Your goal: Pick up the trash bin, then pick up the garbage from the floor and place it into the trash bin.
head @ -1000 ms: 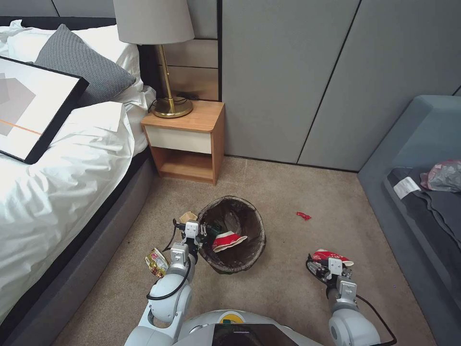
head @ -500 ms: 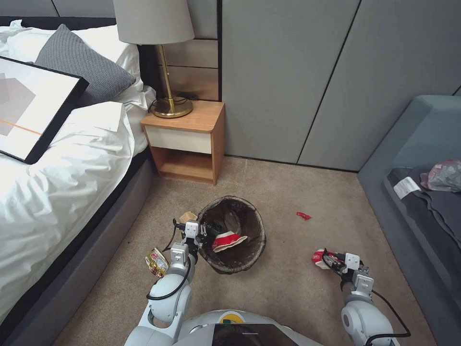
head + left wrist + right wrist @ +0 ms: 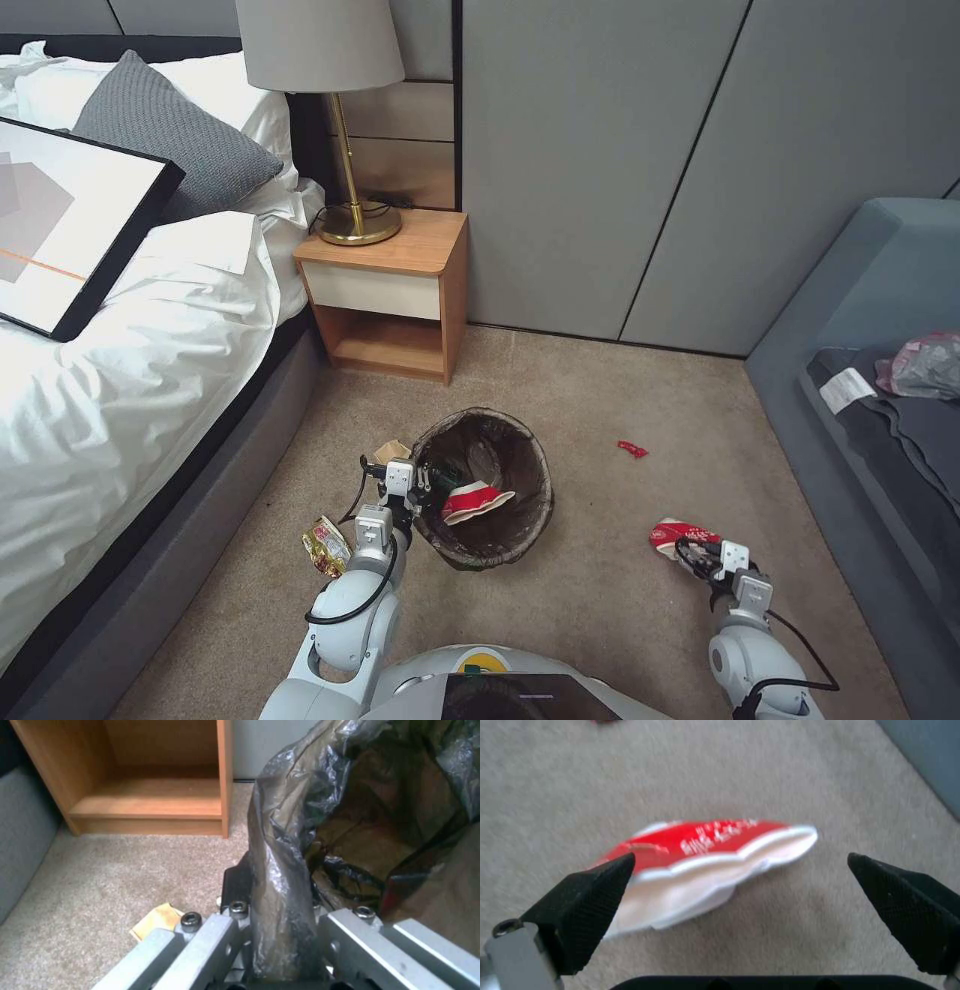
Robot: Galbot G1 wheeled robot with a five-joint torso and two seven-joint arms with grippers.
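Head view has the trash bin (image 3: 485, 487) standing on the carpet (image 3: 600, 600), in front of the wooden nightstand (image 3: 390, 300) and a little to that nightstand's right. The bin is lined with a dark bag folded over its rim, and a crushed red-and-white cup (image 3: 476, 500) lies inside it. The left tool (image 3: 408, 483) sits at the bin's left rim. In the left wrist view this tool (image 3: 280, 945) is closed on the bin's bag-covered rim (image 3: 280, 870), with one finger on each side of the wall.

Just left of the bin, a brown paper scrap (image 3: 390, 450) lies on the carpet beside the left tool; the left wrist view shows it (image 3: 155, 918) on the carpet, near the nightstand's open shelf (image 3: 145, 802). A colourful snack wrapper (image 3: 326, 546) lies on the carpet to the left of the left arm, farther from the bin and close to the bed (image 3: 120, 380).

To the right of the bin, well apart from it, a second crushed red-and-white paper cup (image 3: 674, 534) lies flat on the carpet. The right tool (image 3: 700, 556) is low over the carpet just beside this cup, on the side away from the bin. In the right wrist view its two black fingertips (image 3: 587, 896) stand wide apart and hold nothing; the cup (image 3: 700, 862) lies between them, nearer to one fingertip, which overlaps the cup's edge.

A small red scrap (image 3: 631, 449) lies on the carpet right of the bin, toward the grey wall panels (image 3: 620, 170).
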